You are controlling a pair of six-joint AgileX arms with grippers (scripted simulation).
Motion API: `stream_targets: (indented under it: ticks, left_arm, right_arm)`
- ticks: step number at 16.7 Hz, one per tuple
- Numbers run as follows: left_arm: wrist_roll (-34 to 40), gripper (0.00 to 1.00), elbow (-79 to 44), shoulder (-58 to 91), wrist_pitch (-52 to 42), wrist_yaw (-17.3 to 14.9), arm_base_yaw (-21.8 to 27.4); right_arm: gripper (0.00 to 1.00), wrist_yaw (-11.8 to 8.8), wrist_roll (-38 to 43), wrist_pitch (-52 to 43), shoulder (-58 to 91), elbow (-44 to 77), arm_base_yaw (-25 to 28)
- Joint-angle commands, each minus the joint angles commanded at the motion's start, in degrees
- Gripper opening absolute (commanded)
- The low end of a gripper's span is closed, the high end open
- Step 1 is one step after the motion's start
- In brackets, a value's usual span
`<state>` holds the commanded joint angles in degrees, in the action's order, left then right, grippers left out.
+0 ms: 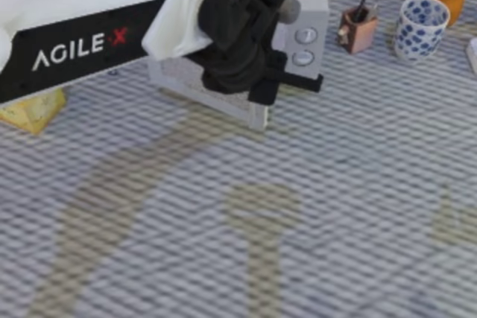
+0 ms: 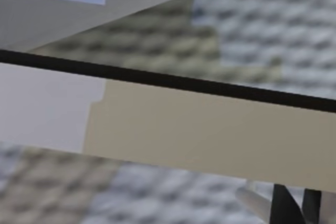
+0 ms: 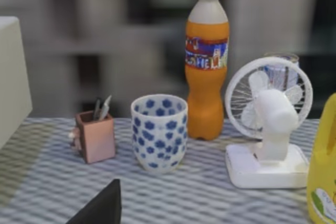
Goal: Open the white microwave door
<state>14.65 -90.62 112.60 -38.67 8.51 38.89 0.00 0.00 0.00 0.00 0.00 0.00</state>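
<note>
Reaching left tool point(image 1: 294, 80) at flat door point(image 1: 223, 98)

On the striped cloth we see a pink pen holder point(image 3: 95, 136), a blue-flowered cup point(image 3: 159, 131), an orange soda bottle point(image 3: 207, 61), a white desk fan point(image 3: 268, 124) and a yellow jug's edge point(image 3: 324, 171).

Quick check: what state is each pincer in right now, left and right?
Left pincer: at the white microwave, over the door; open or shut cannot be told.
Right pincer: not seen in the top view; state cannot be told.
</note>
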Motion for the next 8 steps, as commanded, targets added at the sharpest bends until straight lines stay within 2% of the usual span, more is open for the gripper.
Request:
stream_targets:
  ticks: [8]
  left_arm:
    - [0.2,0.00,0.2,0.2,0.0,-0.3,0.4]
  right_arm:
    - [1.00,0.0,0.0,0.0,0.0,0.0,0.0]
